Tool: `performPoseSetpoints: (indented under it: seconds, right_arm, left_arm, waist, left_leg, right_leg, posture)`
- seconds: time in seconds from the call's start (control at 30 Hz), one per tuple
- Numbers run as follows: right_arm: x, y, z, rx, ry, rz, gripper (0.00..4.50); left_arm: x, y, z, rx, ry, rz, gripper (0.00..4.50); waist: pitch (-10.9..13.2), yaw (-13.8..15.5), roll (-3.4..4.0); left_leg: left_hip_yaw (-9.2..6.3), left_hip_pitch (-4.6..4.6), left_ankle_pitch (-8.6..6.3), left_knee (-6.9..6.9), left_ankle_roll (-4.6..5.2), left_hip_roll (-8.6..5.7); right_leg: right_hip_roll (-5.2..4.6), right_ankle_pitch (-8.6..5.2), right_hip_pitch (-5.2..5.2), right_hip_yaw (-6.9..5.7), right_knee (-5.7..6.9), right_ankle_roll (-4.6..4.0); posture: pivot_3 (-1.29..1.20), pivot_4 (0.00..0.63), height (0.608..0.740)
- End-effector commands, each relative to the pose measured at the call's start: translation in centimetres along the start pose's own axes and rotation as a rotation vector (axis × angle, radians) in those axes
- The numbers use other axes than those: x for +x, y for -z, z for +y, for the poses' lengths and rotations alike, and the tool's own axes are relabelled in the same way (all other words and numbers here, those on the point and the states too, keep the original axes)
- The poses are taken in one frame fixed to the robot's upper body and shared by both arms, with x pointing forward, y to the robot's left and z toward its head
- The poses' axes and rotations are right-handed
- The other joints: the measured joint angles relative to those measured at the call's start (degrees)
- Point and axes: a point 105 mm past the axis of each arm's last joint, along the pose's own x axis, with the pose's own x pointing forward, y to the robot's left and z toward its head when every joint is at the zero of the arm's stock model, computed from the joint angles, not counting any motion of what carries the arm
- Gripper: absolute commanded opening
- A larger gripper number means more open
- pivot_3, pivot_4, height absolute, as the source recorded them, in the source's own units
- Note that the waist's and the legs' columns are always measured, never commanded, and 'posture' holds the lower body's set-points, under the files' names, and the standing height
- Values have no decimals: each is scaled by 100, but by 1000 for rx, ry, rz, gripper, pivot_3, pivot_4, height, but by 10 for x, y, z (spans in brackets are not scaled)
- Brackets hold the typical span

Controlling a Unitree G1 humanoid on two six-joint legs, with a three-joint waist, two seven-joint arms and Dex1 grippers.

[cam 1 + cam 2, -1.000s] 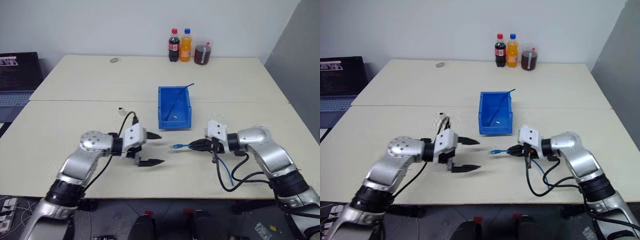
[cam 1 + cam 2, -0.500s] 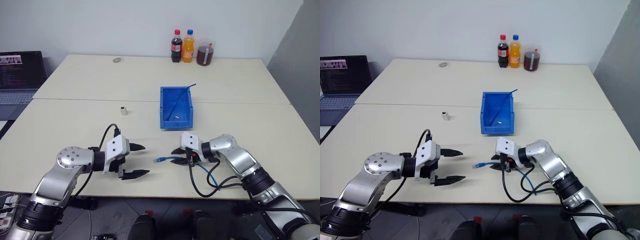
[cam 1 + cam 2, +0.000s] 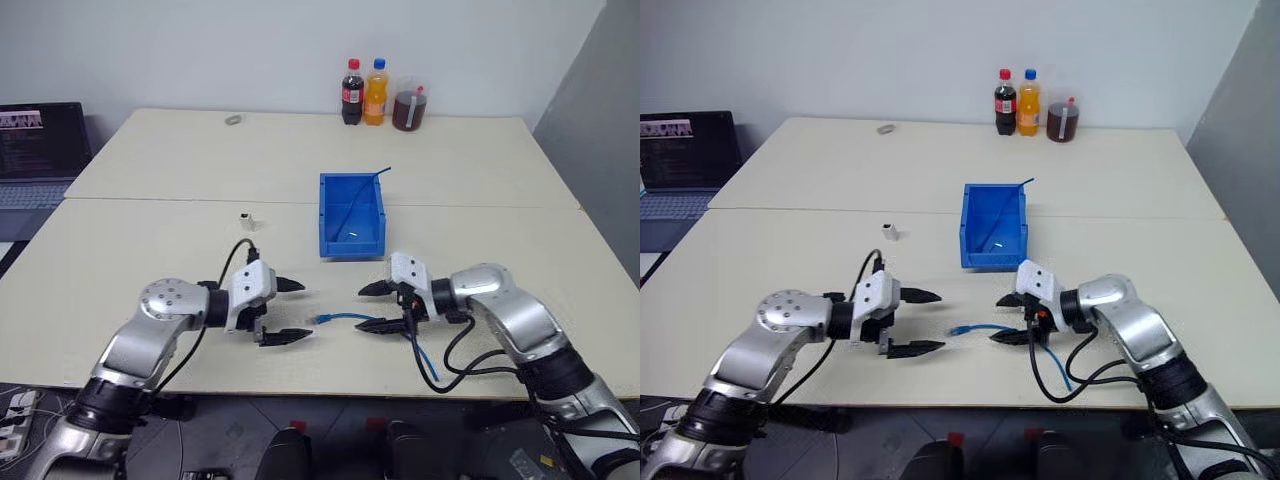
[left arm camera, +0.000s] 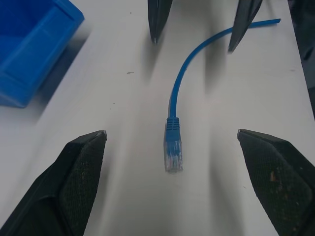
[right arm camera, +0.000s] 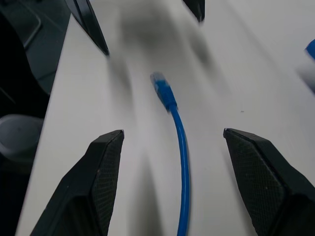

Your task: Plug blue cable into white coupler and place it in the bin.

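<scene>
Right gripper (image 3: 379, 306), in the lower centre-right of the left eye view, has its two black fingers spread apart and grips nothing; one finger lies above and one below the line of the blue cable (image 3: 345, 318). That cable rests on the table (image 3: 150, 240), its clear plug end pointing toward the left of the frame, and its cord runs back between the right fingers and curls down toward the table's near edge. Left gripper (image 3: 290, 311), lower centre-left, faces the plug from the opposite side with its fingers wide apart and empty; the plug lies in the gap between the two grippers, touching neither. In the left wrist view the plug (image 4: 173, 151) lies flat on the table between that gripper's fingertips (image 4: 88, 147). Bin (image 3: 350, 215), bright blue, stands at mid-frame, just beyond the grippers, with a thin blue strand leaning out over its upper right corner. White coupler (image 3: 245, 219) stands alone on the table, left of the bin and well apart from both grippers.
</scene>
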Motion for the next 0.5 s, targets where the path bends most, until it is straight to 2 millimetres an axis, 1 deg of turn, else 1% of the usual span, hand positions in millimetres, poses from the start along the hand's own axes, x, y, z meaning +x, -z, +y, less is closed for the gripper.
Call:
performPoseSetpoints:
  seconds: [0.03,0.17,0.3,0.43,0.5]
  right_arm:
    - [-17,-17,1,2,50,-39,3438]
    - [-28,-14,-4,3,115,-16,3438]
    - [-33,-12,-8,9,152,-9,3454]
    - [-38,-10,-6,23,161,-7,3454]
    - [-39,-10,-7,28,172,-8,3454]
  left_arm:
    - [10,4,-1,42,30,14,4500]
    - [13,7,2,21,45,11,4500]
    - [14,10,4,6,69,25,3825]
    - [14,11,6,3,79,32,2907]
    - [14,13,3,-5,103,40,2503]
  waist:
    - [0,-11,-1]
    - [1,-25,-2]
    - [2,-28,-3]
    - [2,-29,-4]
    - [2,-28,-4]
  left_leg:
    - [0,0,0,0,0,0]
    - [1,0,0,0,0,0]
    - [1,-1,0,0,0,0]
    - [1,-4,0,0,0,0]
    - [2,-5,0,0,0,0]
  right_leg:
    - [0,0,0,0,-1,-1]
    - [0,-1,0,1,0,0]
    - [0,-1,0,0,-1,1]
    - [-1,-1,0,1,-3,1]
    - [-1,-1,0,1,-4,1]
  posture:
    - [0,150,740]
    - [0,150,740]
    - [0,150,740]
    - [0,150,740]
    - [0,150,740]
